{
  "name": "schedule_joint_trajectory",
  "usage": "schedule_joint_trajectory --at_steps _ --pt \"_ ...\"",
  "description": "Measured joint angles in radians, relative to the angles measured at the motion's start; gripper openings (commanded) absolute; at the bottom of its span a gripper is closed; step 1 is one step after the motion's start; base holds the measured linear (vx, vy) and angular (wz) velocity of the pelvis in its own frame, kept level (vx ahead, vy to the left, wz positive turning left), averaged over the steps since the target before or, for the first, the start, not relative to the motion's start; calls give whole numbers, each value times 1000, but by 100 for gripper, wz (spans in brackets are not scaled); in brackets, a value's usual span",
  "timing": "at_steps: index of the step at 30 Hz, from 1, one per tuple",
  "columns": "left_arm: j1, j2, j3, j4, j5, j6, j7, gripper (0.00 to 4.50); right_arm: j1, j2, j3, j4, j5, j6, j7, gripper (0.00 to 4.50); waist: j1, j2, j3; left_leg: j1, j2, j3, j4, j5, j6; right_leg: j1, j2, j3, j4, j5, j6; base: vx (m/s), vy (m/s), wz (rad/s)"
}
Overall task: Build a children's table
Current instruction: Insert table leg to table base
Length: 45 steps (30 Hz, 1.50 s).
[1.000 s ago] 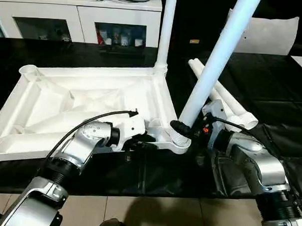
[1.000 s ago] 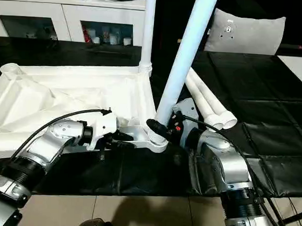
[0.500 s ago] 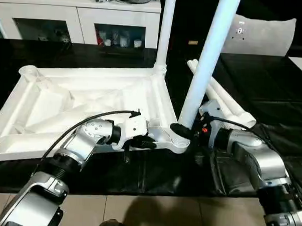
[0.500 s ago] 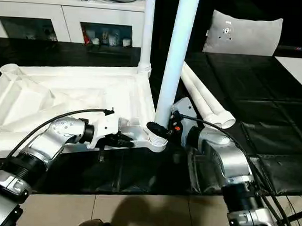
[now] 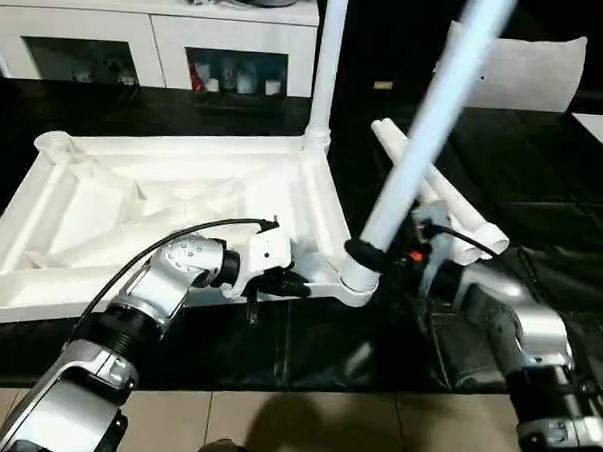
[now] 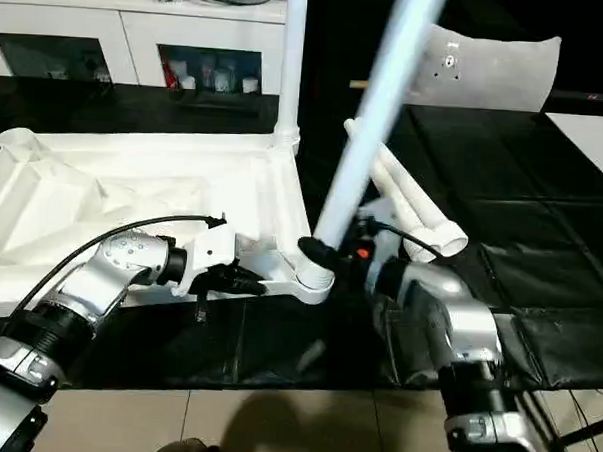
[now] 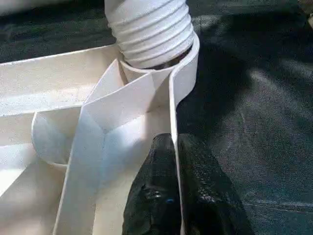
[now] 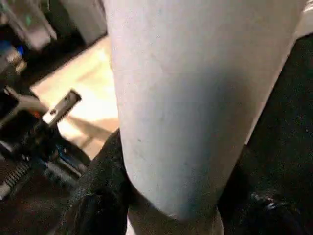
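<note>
The leg [image 5: 425, 141] clamped in my right gripper [image 5: 365, 257] has swung from near upright to leaning right, its threaded end at the tabletop's [image 5: 162, 205] near corner socket [image 7: 156, 46]. My left wrist view reveals my left gripper [image 7: 177, 161] pinching the tabletop's rim beside that socket.
</note>
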Motion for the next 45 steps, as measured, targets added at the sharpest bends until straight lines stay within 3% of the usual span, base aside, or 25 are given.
schedule_joint_trajectory --at_steps 8,13,17,21,26,31,37,40,45 --pt "6 -11 7 4 -6 0 2 0 97 41 -22 -32 8 -141 -5 193 8 4 -2 0 0 0 -2 0 0 0 0 0 -4 0 0 0 0 0" --pt "10 -10 7 4 -2 0 6 0 102 13 57 -36 -84 -260 -23 192 5 11 -6 0 0 0 -3 0 0 1 0 0 -5 0 1 0 0 0" --pt "11 -3 2 4 7 -3 6 0 87 -15 106 -47 -134 -290 -17 192 -2 17 -10 3 0 0 -3 0 0 2 0 0 -5 -2 4 0 0 0" --pt "10 -1 -3 15 17 -25 3 0 64 -50 149 -41 -180 -295 18 192 -4 17 -10 10 0 0 -5 0 0 3 0 0 -8 -4 7 0 0 0" --pt "-17 2 -20 58 26 -48 -22 0 8 -83 201 3 -209 -295 74 192 -12 20 -12 20 0 0 -11 -1 0 15 0 -2 -18 -4 6 0 0 0" --pt "-59 -6 -22 130 34 -72 -46 0 -9 -86 207 10 -222 -278 95 192 -10 20 -12 22 0 0 -14 -1 0 16 0 -3 -19 -4 6 0 0 0" --pt "-63 10 -22 132 34 -77 -59 0 -9 -68 207 9 -222 -274 86 192 -14 21 -13 25 0 0 -17 -1 0 17 1 -2 -19 -3 4 0 0 0" --pt "-46 24 -11 111 29 -60 -55 0 -9 -41 206 12 -222 -270 50 192 -17 21 -13 27 0 0 -21 -1 0 16 1 -2 -19 -3 4 0 0 0" --pt "60 38 42 -56 15 92 22 0 -23 19 199 19 -225 -249 -53 192 -37 26 -12 33 0 0 -23 -1 -1 16 1 -2 -19 -6 9 0 0 0"
